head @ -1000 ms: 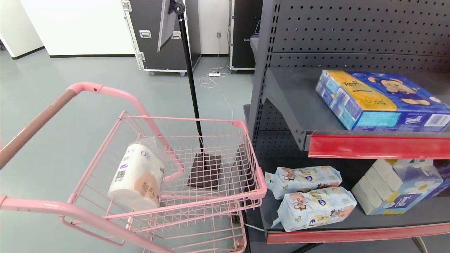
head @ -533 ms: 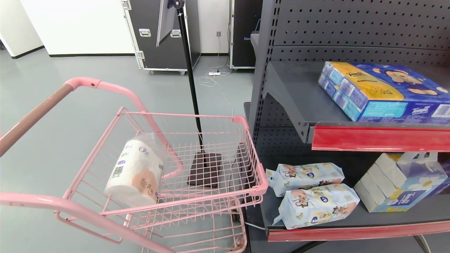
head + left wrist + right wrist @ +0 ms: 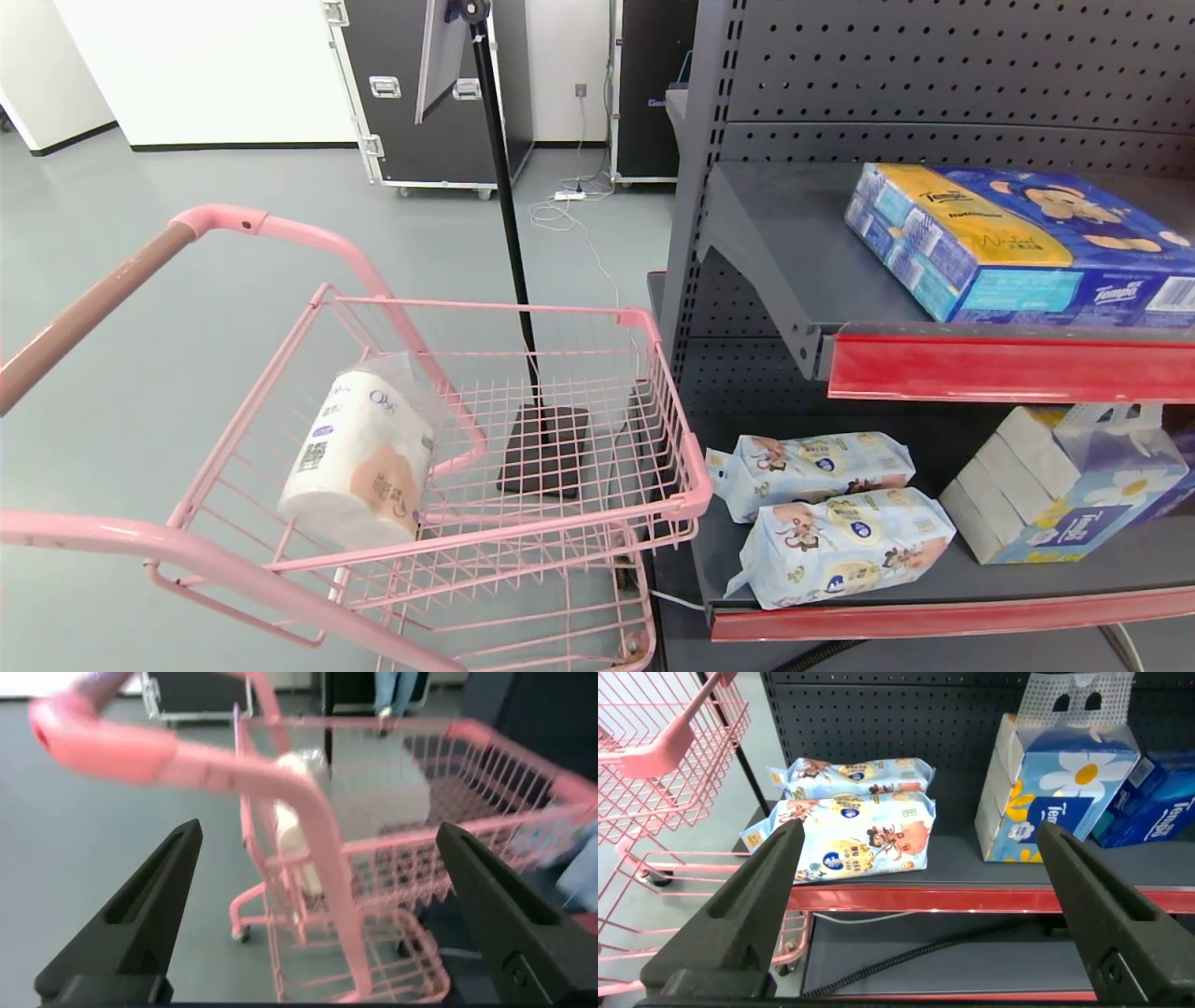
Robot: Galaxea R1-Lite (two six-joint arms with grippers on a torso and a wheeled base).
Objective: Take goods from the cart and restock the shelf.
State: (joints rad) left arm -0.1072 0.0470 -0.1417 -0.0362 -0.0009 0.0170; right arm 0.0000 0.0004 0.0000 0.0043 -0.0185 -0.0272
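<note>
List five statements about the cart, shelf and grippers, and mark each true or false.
The cart holds one roll pack. True.
The blue box lies on the upper shelf. True.
Two wipe packs lie on the upper shelf. False: the wipe packs lie on the lower shelf.
The right gripper is shut on a pack. False: the right gripper is open, empty.
The left gripper is open. True.

White wrapped paper roll (image 3: 359,457) sits in the pink wire cart (image 3: 485,311), left of the grey metal shelf (image 3: 775,243) holding pale tissue packs (image 3: 840,546).
</note>
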